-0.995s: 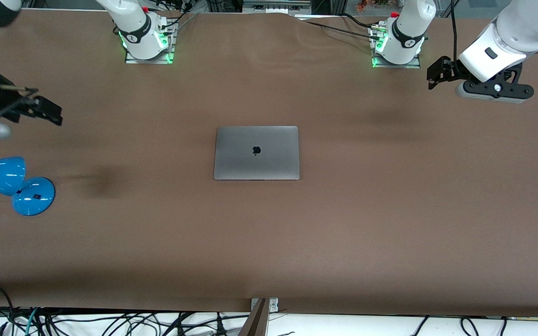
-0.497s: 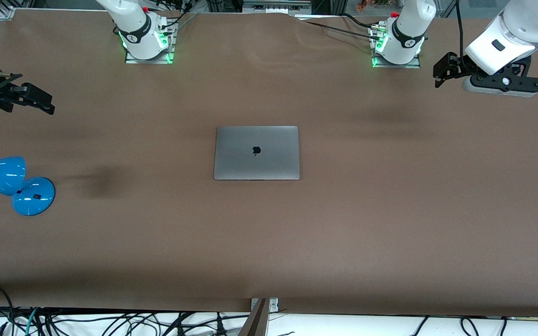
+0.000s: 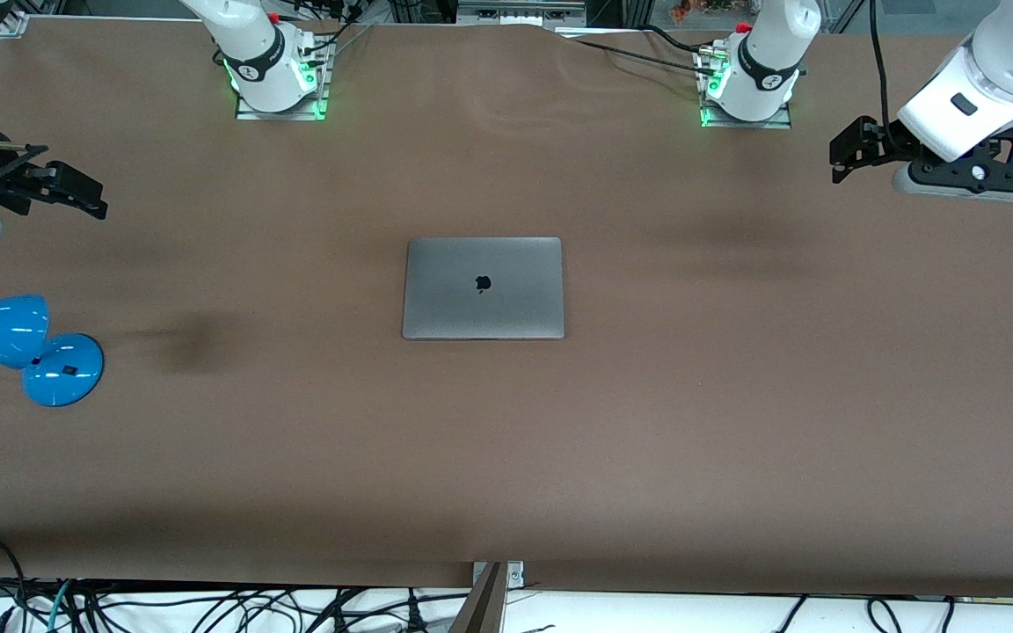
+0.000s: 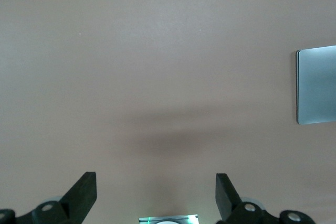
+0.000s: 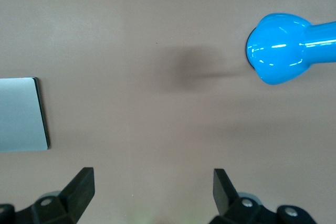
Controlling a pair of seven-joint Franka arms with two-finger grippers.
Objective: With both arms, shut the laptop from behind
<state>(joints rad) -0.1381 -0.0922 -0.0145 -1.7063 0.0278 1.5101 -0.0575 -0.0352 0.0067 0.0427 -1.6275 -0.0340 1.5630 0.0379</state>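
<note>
Both pincers are held spread and empty over the table (image 3: 735,422), the left pincer (image 3: 849,151) at its own end, the right pincer (image 3: 76,193) above a blue lamp (image 3: 23,347), with the laptop (image 3: 483,287) lying shut mid-table, well apart.

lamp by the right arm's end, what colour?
Bright glossy blue desk lamp, head and round base alike; the right wrist view shows its head best.

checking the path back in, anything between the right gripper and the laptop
Nothing: in the front view only bare brown table lies between the open right gripper and the closed laptop. The blue lamp sits nearer the camera, off that stretch.
</note>
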